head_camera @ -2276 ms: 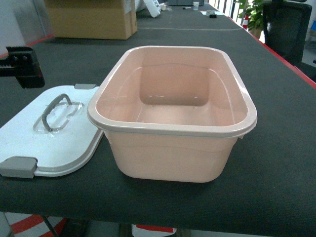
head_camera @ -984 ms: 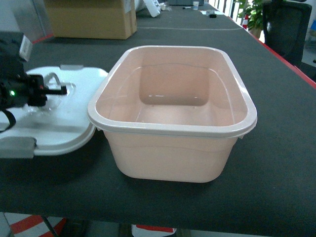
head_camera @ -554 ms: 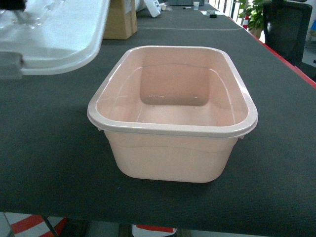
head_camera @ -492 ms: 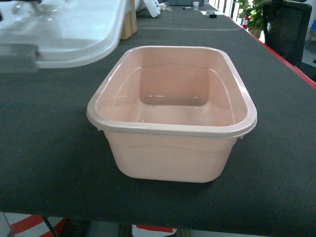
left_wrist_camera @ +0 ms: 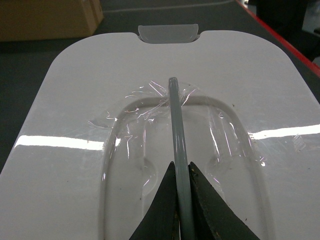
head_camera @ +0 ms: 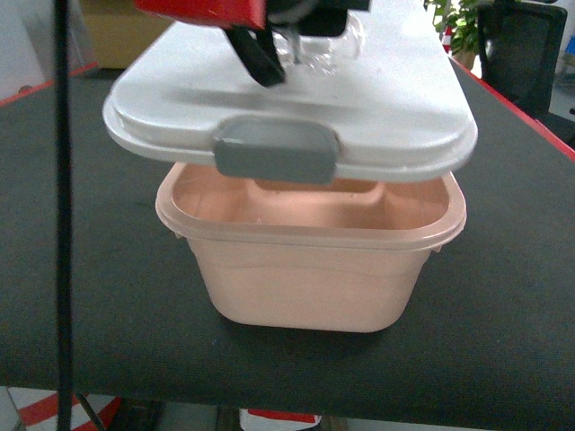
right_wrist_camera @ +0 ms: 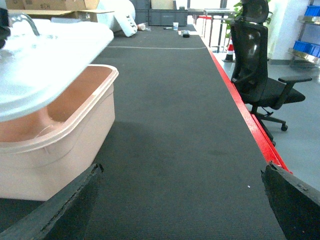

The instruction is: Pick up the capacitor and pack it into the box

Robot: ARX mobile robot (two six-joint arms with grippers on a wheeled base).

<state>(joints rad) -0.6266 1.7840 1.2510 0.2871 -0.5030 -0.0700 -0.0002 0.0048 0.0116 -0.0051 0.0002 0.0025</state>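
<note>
The pale pink box [head_camera: 305,269] stands open on the dark table, and I see nothing inside it from here. Its white lid [head_camera: 395,99] hangs level just above the box's rim, a grey clip latch [head_camera: 274,148] facing me. My left gripper [head_camera: 283,45] holds the lid from above. In the left wrist view that gripper [left_wrist_camera: 180,164] is shut on the lid's grey handle [left_wrist_camera: 175,115]. My right gripper [right_wrist_camera: 182,169] is open and empty, low over the table to the right of the box [right_wrist_camera: 60,145]. The capacitor is out of view.
A brown cardboard carton [head_camera: 126,36] sits at the far left of the table. A black cable [head_camera: 63,224] hangs down the left of the head view. The table's red right edge [right_wrist_camera: 245,125] runs past a black office chair [right_wrist_camera: 260,75].
The left gripper took the lid by its handle from the table left of the box, lifted it and carried it right. It now hangs over the box.
</note>
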